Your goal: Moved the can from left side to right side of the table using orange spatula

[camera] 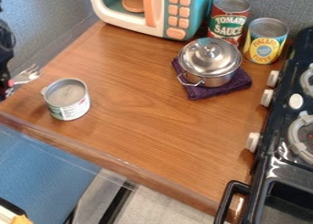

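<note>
Looking over the wood table (153, 122), we see black stove (272, 161) on R, toy microwave (116, 6) in back & gripper (4, 77) at L edge; can't tell how wide it's open or if it's got anything. Then we see shiny pot (209, 65) on purple cloth (198, 92), can (67, 99) on table's L side & silver-headed spatula (26, 76) by gripper.

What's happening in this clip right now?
The robot's black tool is at the table's left edge, with a silver-headed spatula jutting out beside it toward the table. I can't tell how firmly it is gripped. The short tin can stands upright on the left side, a little apart from the utensil's head, so it has yet to reach the right side, near the stove.
</note>
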`<state>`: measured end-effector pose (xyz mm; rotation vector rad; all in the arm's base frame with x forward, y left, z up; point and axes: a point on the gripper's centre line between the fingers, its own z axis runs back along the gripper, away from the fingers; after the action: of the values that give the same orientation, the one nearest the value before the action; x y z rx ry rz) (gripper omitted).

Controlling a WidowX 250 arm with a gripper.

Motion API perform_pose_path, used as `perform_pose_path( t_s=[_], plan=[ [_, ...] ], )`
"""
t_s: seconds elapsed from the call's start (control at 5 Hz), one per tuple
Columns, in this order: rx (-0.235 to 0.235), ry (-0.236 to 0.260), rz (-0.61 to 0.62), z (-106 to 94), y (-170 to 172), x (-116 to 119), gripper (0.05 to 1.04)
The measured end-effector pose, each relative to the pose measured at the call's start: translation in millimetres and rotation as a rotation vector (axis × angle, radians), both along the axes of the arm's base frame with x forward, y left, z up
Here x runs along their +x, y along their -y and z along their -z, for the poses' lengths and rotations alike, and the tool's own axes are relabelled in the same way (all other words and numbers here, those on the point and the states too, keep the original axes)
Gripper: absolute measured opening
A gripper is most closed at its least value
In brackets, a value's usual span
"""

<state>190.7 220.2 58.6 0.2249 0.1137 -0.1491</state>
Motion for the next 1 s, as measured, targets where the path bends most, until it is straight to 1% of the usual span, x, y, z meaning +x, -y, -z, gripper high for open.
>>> perform_pose_path(
  t_s=[0.2, 0.4, 0.6, 0.8, 1.0],
  plan=[
    [0.026, -0.091, 0.026, 8.9, 12, -9, 0.402],
    [0.026, -0.163, 0.055, 18.5, 29, -18, 0.402],
    [0.027, -0.183, 0.070, 17.3, 51, -24, 0.402],
    [-0.013, -0.160, 0.130, 15.1, 96, -22, 0.402],
    [-0.034, -0.107, 0.163, 8.3, 131, -13, 0.402]
  ],
)
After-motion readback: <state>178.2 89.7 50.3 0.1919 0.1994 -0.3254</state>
